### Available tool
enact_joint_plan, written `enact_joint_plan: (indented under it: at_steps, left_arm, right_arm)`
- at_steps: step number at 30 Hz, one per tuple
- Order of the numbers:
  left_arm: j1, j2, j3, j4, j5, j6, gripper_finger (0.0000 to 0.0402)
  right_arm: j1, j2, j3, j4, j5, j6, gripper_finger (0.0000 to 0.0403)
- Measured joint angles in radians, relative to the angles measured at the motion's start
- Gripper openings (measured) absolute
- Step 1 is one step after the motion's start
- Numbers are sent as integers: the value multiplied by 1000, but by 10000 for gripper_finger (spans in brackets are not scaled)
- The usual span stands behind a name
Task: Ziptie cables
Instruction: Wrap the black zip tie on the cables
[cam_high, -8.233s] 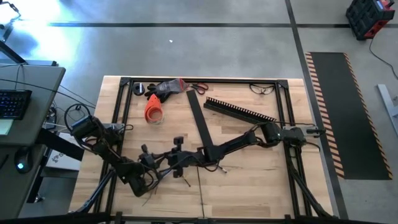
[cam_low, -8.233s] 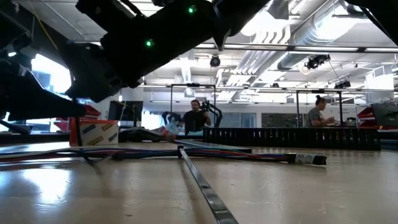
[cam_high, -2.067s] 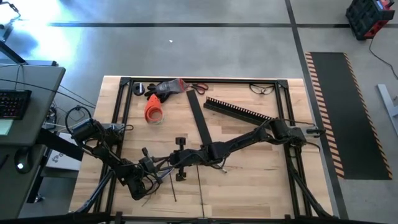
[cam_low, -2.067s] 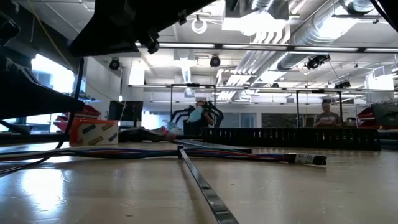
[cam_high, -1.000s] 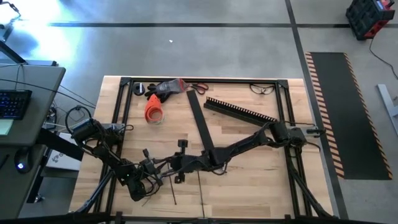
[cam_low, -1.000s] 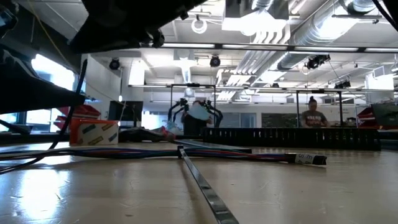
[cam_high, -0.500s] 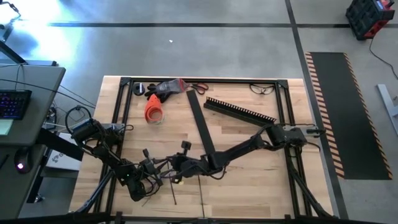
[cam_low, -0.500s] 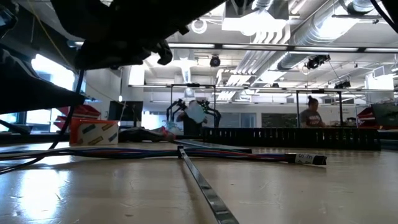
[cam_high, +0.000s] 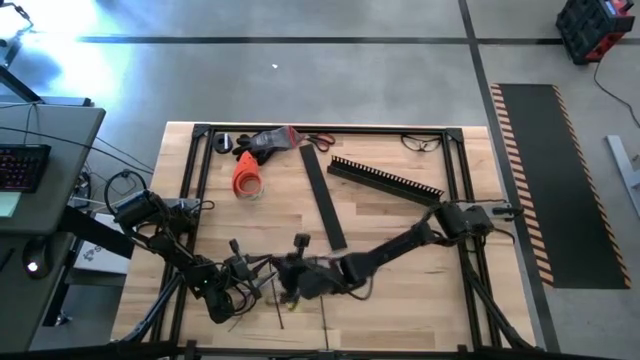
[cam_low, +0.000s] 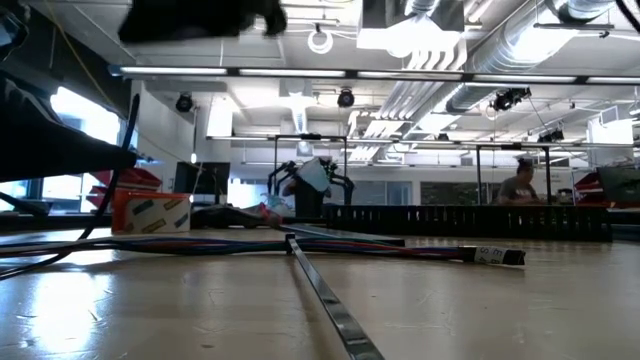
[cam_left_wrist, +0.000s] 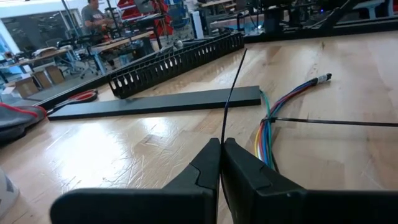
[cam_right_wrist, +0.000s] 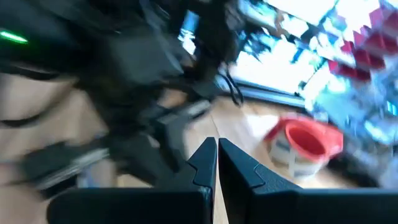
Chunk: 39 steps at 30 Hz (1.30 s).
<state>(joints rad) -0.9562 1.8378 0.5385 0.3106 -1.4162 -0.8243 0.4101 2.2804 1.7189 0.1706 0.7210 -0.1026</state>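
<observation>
From above, the left gripper (cam_high: 232, 283) sits low at the near left of the table (cam_high: 400, 215), and the right gripper (cam_high: 290, 277) has risen farther above it than a moment ago, though the two nearly meet over the cables (cam_high: 262, 268). At table height the cables (cam_low: 200, 246) lie flat across the wood with a thin black zip tie (cam_low: 325, 296) running toward the camera. The left wrist shows its fingers (cam_left_wrist: 205, 167) pinched shut on the zip tie (cam_left_wrist: 231, 87), which stands up past the coloured cables (cam_left_wrist: 273, 115). The right wrist's fingers (cam_right_wrist: 202, 158) are pressed together, seemingly empty, though everything beyond them is smeared. I'd judge the right arm is moving up and away, as after a pull on the tie.
</observation>
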Motion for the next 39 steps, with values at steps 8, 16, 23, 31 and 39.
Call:
enact_joint_plan:
  at_steps: [8,16,23,31,39]
  left_arm:
    - [0,0,0,-7,0,-4,0]
    - [17,0,0,-16,0,-51,0]
    - [27,0,0,-16,28,-82,0]
    - [27,0,0,-15,32,-88,0]
    - [27,0,0,-11,39,-90,0]
  right_arm:
    - [55,-25,1,-184,-510,-247,2]
    - [41,73,0,-235,-666,-403,104]
    - [66,138,0,-149,-659,-692,176]
    - [79,207,58,-30,-629,-709,162]
    - [50,313,338,-384,-702,-685,161]
